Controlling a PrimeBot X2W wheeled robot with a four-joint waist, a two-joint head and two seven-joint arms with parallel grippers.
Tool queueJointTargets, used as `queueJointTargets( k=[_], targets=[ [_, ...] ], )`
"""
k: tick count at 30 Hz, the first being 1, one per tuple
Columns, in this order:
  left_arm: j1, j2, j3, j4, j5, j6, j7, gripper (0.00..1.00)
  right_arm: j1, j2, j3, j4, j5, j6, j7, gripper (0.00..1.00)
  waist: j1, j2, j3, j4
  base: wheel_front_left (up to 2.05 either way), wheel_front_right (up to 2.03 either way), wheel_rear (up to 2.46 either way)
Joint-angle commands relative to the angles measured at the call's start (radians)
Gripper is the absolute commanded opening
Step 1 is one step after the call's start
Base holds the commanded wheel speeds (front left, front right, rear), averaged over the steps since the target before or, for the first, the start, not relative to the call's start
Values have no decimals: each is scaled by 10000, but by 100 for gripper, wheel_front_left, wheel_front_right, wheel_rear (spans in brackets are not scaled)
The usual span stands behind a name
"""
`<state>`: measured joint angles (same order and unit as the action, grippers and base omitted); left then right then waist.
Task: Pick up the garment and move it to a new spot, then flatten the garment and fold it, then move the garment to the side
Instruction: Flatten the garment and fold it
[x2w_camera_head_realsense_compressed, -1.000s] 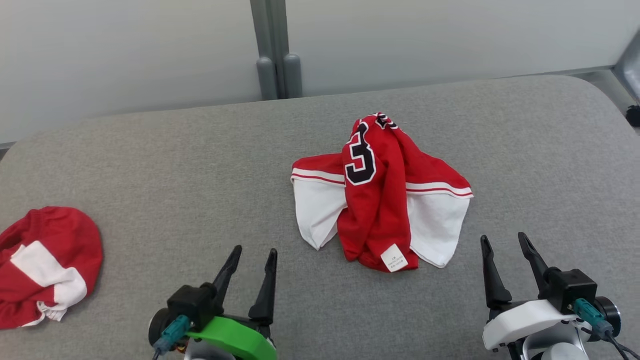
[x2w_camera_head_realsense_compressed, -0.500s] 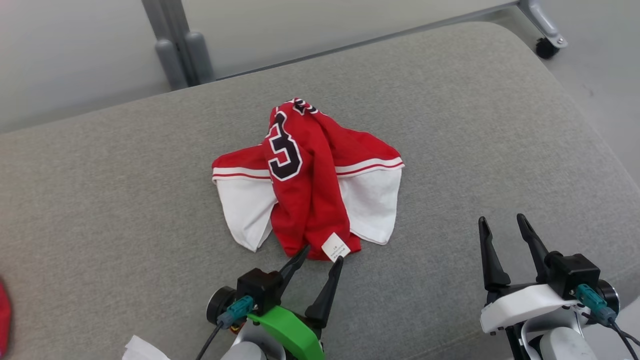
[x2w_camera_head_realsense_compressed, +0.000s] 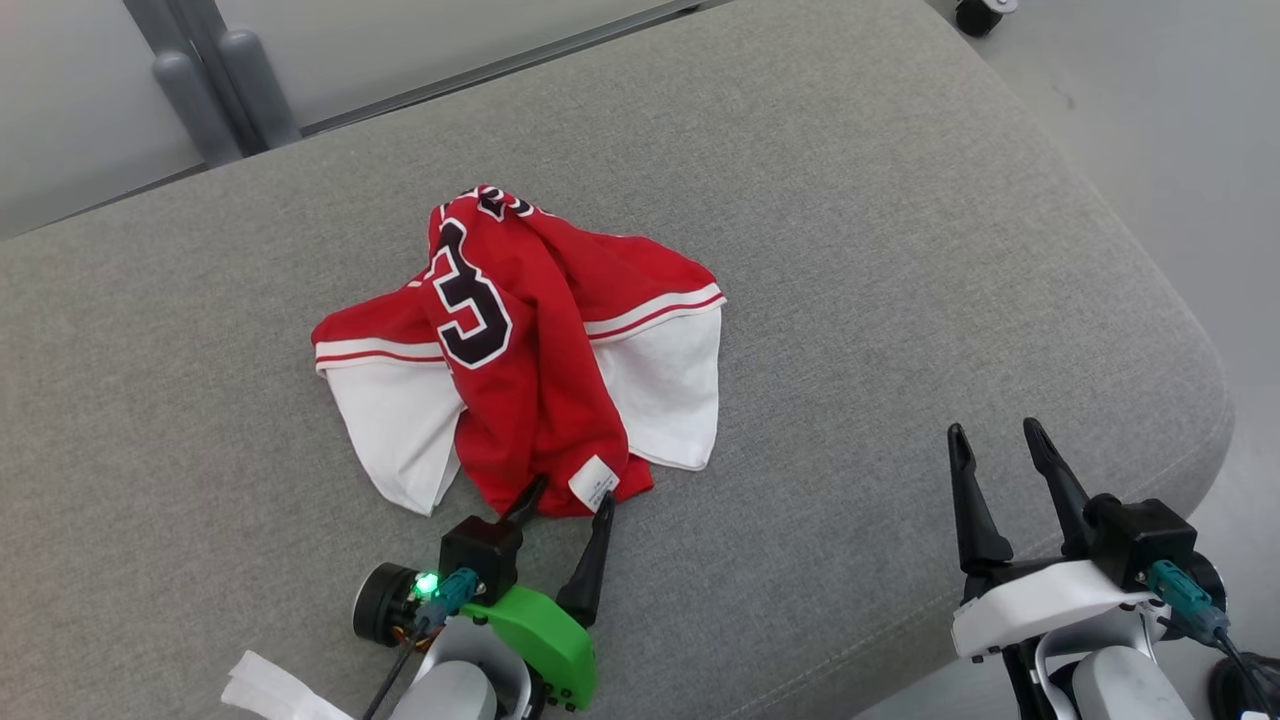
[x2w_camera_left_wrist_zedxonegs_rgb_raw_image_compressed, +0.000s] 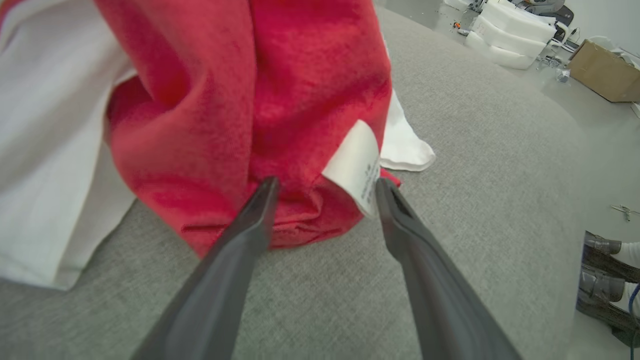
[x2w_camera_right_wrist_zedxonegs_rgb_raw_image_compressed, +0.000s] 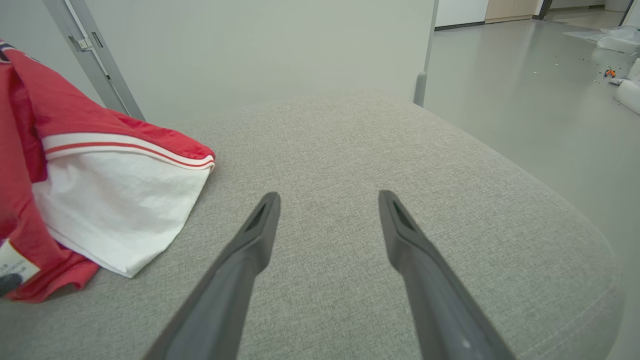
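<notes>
**Entry 1.** numeral (x2w_camera_head_realsense_compressed: 470, 310): a large "3", black with a white outline. It stands on the red cloth of the garment (x2w_camera_head_realsense_compressed: 560, 400), on the upper part of the bunched middle fold. In the head view it is readable and leans slightly.

**Entry 2.** partial characters (x2w_camera_head_realsense_compressed: 497, 203): in the same black-and-white lettering, at the far top edge of the garment. They are folded over and cannot be read.

**Entry 3.** label (x2w_camera_head_realsense_compressed: 594, 482): a small white sewn-in tab at the near hem of the red cloth.
- Head view: it carries fine dark print, too small to read.
- Left wrist view: the label (x2w_camera_left_wrist_zedxonegs_rgb_raw_image_compressed: 356, 167) is curled, with tiny print along its right edge, blurred and unreadable.
</notes>
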<state>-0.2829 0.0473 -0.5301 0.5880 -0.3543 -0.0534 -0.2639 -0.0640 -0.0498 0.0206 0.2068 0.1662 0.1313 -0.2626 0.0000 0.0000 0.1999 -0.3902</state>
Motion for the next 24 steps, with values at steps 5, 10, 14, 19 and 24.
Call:
queueJointTargets(
  k=[5,10,14,19,24],
  targets=[
    [-419,61,-262,469,247,310,-8,100,-51,-14,55,-36,66,-10,-33,100,0,0,70,61,0,0,0],
    [-741,61,-493,889,417,856,-8,0,-143,-14,42,-40,19,-10,-34,100,0,0,113,183,0,0,0],
    [-987,59,-528,952,302,1170,-8,0,-176,-15,12,-20,-26,-10,-34,100,0,0,98,334,0,0,0],
    [-1080,62,131,-569,568,1469,-9,0,-146,-15,-71,-32,-30,-10,-33,100,0,0,26,643,0,0,0],
    [-1103,56,877,-2581,1141,1314,-8,0,-66,-17,-77,21,25,-10,-32,100,0,0,-93,984,0,0,0]
  ],
)
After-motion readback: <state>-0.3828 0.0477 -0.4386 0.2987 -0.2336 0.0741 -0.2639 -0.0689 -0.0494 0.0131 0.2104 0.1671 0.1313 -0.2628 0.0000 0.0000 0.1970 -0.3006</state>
